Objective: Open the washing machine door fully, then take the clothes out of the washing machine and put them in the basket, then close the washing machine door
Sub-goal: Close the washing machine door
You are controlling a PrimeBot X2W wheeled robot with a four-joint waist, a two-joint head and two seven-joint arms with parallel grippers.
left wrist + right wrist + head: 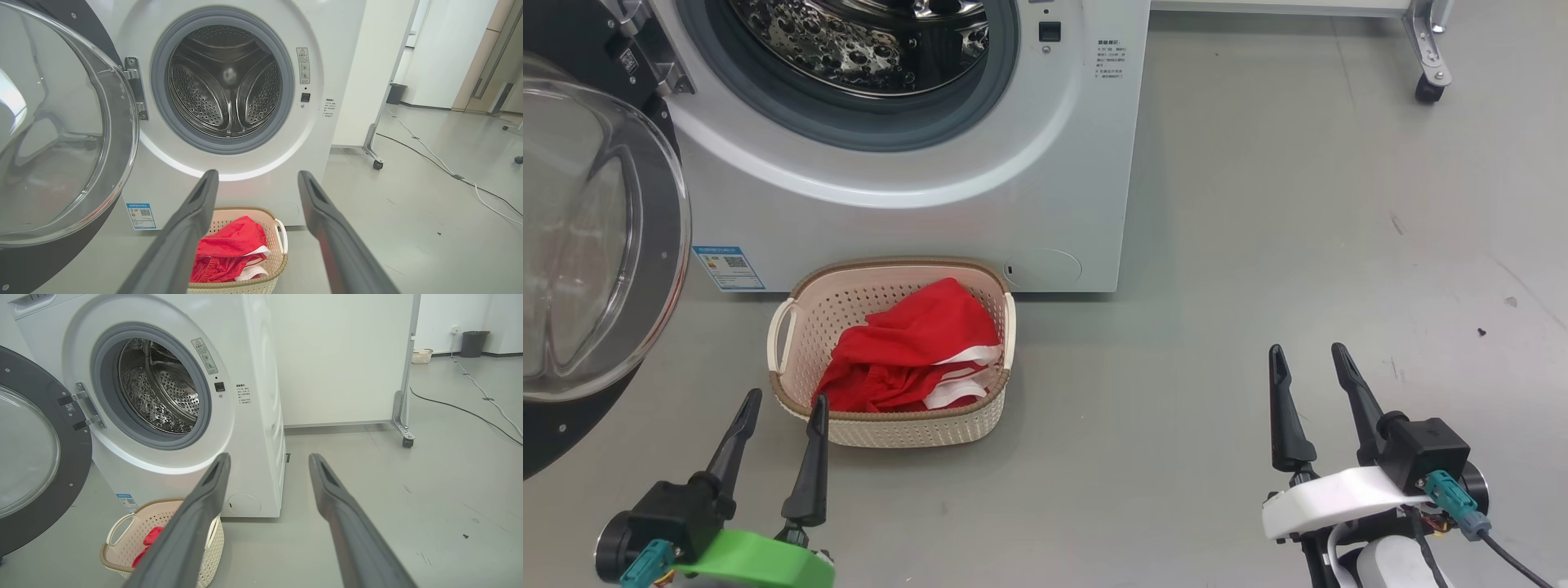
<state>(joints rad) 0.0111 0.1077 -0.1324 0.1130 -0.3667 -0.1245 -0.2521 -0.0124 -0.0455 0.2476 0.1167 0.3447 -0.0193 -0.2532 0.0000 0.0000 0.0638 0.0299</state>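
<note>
Door-shutting step: door lies to the L of the left gripper, right arm well off

The clothes [907,351] lie in the basket [890,265] on the floor [1258,245] just in front of the washing machine [931,220], and the drum [224,81] looks empty, so prob. only the closing is left. The washing machine door [580,245] stands swung wide on its hinge [135,87] at the mouth's L side. Its black rim is near the left gripper [787,397], on that gripper's L. The right gripper [1307,349] is well apart, over bare floor beyond the basket. Both sets of jaws are spread wide w/ nothing btwn them. The left arm looks the one to use: get round to the door's outer face & push it R twd the mouth
</note>
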